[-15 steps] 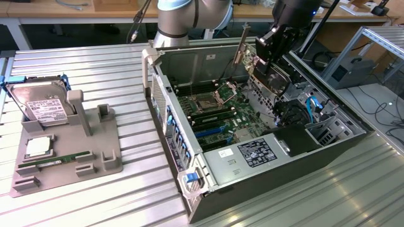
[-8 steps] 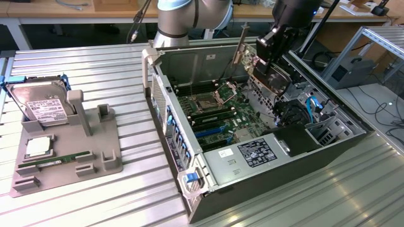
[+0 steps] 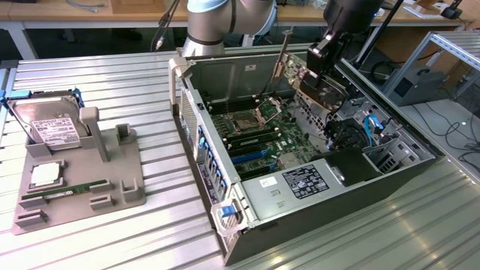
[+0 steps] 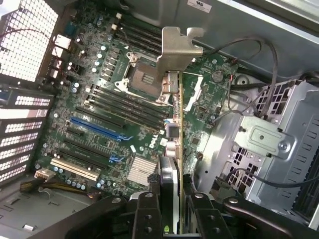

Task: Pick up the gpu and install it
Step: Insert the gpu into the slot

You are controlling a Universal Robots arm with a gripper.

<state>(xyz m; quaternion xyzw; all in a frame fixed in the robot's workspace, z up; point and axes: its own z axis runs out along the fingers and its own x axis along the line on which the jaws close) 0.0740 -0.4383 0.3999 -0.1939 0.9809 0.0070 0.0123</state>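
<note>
The gpu hangs tilted above the open computer case, its silver end bracket pointing up and towards the back wall. My gripper is shut on the card's upper edge. In the wrist view the gpu appears edge-on, running from my gripper out to the bracket. The card hovers over the motherboard, apart from it. The blue expansion slots lie to one side of the card's line.
A grey holder on the exterior view's left carries a hard drive, a RAM stick and a CPU. Inside the case are a metal drive cage, loose cables and a small heatsink.
</note>
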